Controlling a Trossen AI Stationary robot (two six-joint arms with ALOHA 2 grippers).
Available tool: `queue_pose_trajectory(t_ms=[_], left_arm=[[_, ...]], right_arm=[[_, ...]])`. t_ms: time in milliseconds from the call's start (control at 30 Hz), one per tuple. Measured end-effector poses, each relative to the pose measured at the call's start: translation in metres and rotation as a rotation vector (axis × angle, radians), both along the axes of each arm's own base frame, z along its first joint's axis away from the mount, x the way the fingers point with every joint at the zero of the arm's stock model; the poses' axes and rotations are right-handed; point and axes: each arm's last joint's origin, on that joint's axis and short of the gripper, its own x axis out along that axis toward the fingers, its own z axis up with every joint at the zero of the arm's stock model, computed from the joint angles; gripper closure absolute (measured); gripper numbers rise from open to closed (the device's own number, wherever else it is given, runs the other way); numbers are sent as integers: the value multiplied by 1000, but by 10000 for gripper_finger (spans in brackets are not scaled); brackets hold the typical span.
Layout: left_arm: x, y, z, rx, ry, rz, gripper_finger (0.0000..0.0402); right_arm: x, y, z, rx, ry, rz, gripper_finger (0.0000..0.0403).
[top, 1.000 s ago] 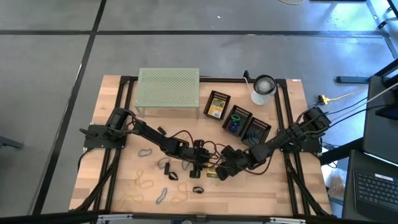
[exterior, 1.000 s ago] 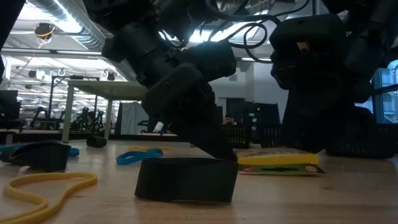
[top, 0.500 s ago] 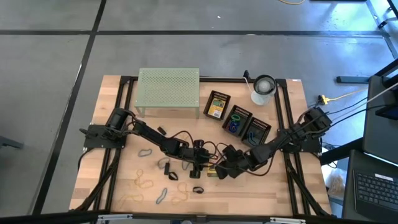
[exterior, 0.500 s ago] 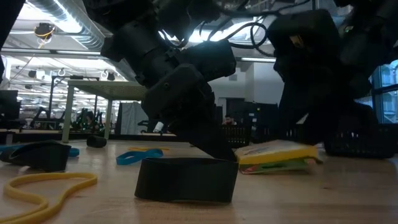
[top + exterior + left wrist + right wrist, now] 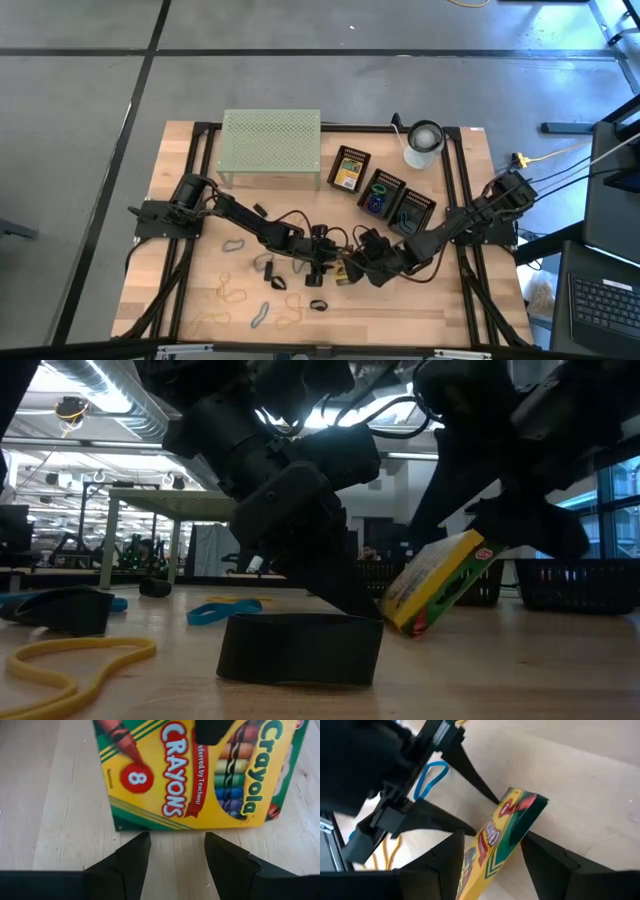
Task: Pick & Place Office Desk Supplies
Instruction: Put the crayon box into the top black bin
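Near the middle of the table [image 5: 190, 140], one crayon box [image 5: 440, 582] hangs tilted between the fingers of the right gripper [image 5: 350, 268], its lower corner just above or touching the wood; which cannot be told. A second crayon box [image 5: 349, 170] lies in the leftmost of three black trays [image 5: 384, 190] on the far side, right of the single pale green rack [image 5: 271, 146] and left of the one white cup [image 5: 424, 143]. Several rubber bands lie scattered at the near left: a tan one [image 5: 232, 294], a blue one [image 5: 259, 317] and a grey one [image 5: 234, 243] can be made out. One small black loop of wide band sits near the front edge. The left gripper [image 5: 322, 266] stands beside the lifted box with its fingers [image 5: 125, 862] spread apart, holding nothing, their tips at the table.
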Motion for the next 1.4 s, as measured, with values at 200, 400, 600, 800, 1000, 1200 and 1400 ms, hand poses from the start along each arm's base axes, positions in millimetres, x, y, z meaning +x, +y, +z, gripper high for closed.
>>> queue_pose_trajectory(t_ms=[200,400,600,800,1000,1200,1400], left_arm=[[1,0,0,-2,-11,5,218],[2,0,2,1,-34,15,219],[3,0,2,2,-42,20,219],[3,0,2,2,-48,21,219],[3,0,2,3,-50,22,219],[2,1,8,4,-50,21,219],[-5,5,18,30,2,32,219]], right_arm=[[0,-1,0,4,-2,-20,204],[-1,-1,-1,31,-6,-51,205],[0,0,-9,84,15,-95,205],[2,2,-17,113,26,-104,208],[2,2,-18,113,31,-99,258],[2,3,-17,119,26,-96,341],[3,3,-15,103,19,-72,370]])
